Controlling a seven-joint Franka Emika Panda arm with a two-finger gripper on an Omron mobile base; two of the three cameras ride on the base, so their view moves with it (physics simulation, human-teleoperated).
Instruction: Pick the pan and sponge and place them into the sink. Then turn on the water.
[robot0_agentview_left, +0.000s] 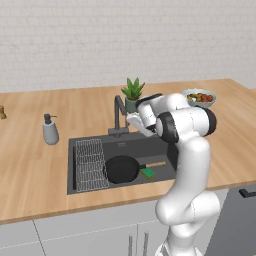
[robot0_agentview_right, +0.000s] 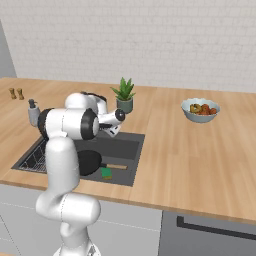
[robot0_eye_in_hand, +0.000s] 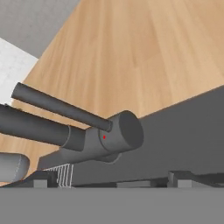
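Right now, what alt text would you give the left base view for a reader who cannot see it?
A black pan and a green sponge lie in the dark sink beside a wire rack, with the white arm's hand at the dark faucet and no water running. A soap dispenser, a potted plant and a fruit bowl stand on the wooden counter.

The pan (robot0_agentview_left: 121, 169) is black with a pale wooden handle, the sponge (robot0_agentview_left: 148, 173) green, the sink (robot0_agentview_left: 120, 146) dark grey with a wire-grid rack (robot0_agentview_left: 90, 165). The faucet (robot0_eye_in_hand: 87, 131) is dark grey with a tiny red dot, the counter (robot0_agentview_left: 30, 160) light wood grain, the wall (robot0_agentview_left: 100, 40) white brick.
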